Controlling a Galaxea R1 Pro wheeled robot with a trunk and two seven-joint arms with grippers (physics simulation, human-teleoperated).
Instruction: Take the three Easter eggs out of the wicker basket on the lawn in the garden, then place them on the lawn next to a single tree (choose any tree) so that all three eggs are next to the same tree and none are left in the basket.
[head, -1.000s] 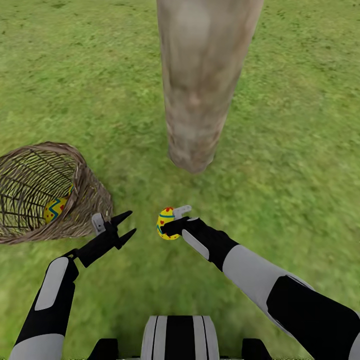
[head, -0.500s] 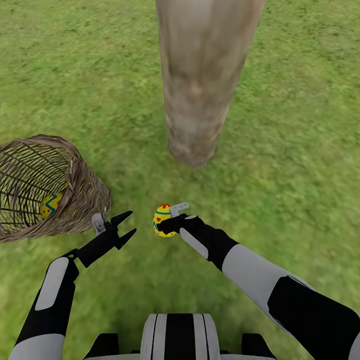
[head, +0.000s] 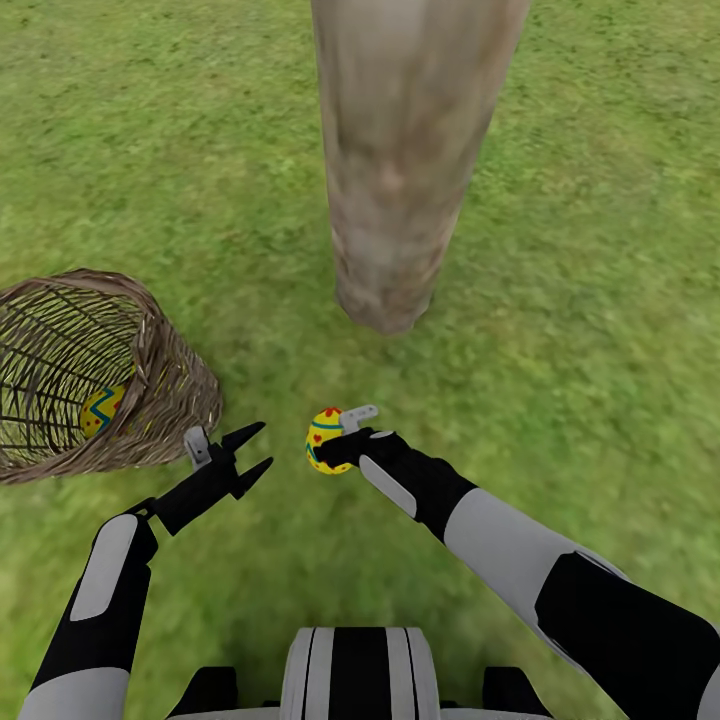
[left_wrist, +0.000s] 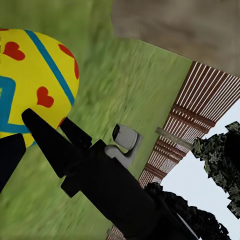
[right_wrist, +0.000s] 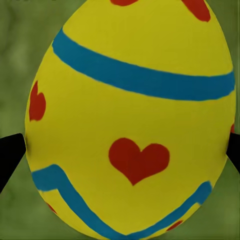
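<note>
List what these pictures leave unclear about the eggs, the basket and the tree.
- Egg count: in the head view the wicker basket is cut off by the left edge and its weave screens the inside; one egg in the basket shows through.
- Tree: top cut off by the upper edge.
- Held egg: whether it touches the lawn is hidden beneath the right gripper.
- Left gripper: open, empty.

Over the last second my right pincer carried its egg slightly leftward; my view shifted a little too.
</note>
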